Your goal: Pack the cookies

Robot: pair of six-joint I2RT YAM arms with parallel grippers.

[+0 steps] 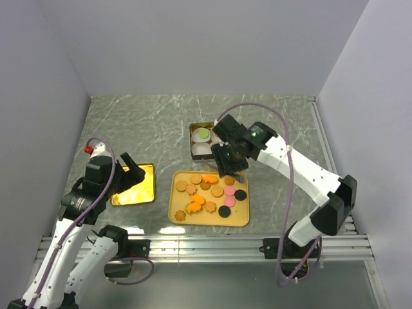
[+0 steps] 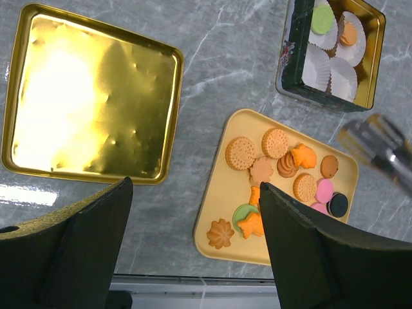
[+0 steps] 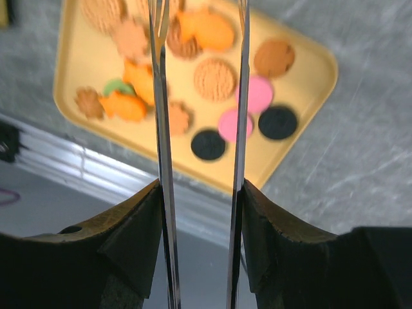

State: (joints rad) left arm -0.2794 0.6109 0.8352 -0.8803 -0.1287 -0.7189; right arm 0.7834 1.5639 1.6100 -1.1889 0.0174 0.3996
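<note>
The cookies (image 1: pixel 209 192) lie loose on a yellow tray (image 1: pixel 241 221): brown, orange, pink, green and black. A green cookie (image 2: pixel 322 19) and an orange one (image 2: pixel 348 33) sit in paper cups in the dark tin (image 1: pixel 193 151). My right gripper (image 1: pixel 228 161) hovers over the tray's far edge, shut on metal tongs (image 3: pixel 161 96). The tongs' two blades stand apart with nothing between them, over the cookies (image 3: pixel 214 78). The tongs show blurred in the left wrist view (image 2: pixel 376 145). My left gripper (image 1: pixel 129 172) is open and empty, beside the tray (image 2: pixel 222 212).
A gold tin lid (image 1: pixel 133 185) lies upside down left of the tray, under my left gripper. The tin (image 2: pixel 293 77) holds several white paper cups (image 2: pixel 341 74). A metal rail (image 1: pixel 206 244) runs along the near table edge. Grey walls stand on three sides.
</note>
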